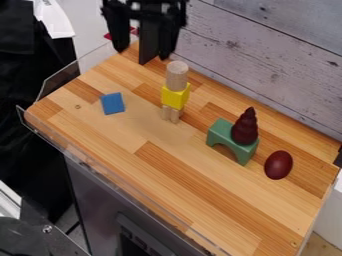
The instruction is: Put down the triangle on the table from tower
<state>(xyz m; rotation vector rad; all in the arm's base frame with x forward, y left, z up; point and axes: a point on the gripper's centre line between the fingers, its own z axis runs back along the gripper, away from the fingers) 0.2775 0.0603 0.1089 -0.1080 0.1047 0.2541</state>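
The black gripper (pixel 143 55) hangs at the top left of the camera view, behind and left of the tower, with its fingers apart and nothing seen between them. One tower has a pale wooden cylinder (pixel 177 75) upright on a yellow block (pixel 175 96), above pale wooden legs (pixel 171 114). Farther right, a dark red ridged cone (pixel 245 128), pointed upward, stands on a green arch block (pixel 223 134). I cannot tell which piece is the triangle; the cone is the one with a tapering outline.
A blue block (pixel 112 103) lies on the wooden table (pixel 153 170) left of the yellow block. The dark red egg-shaped object (pixel 278 165) rests right of the arch. A clear rim (pixel 41 90) edges the left side, and a grey plank wall (pixel 267 60) stands behind.
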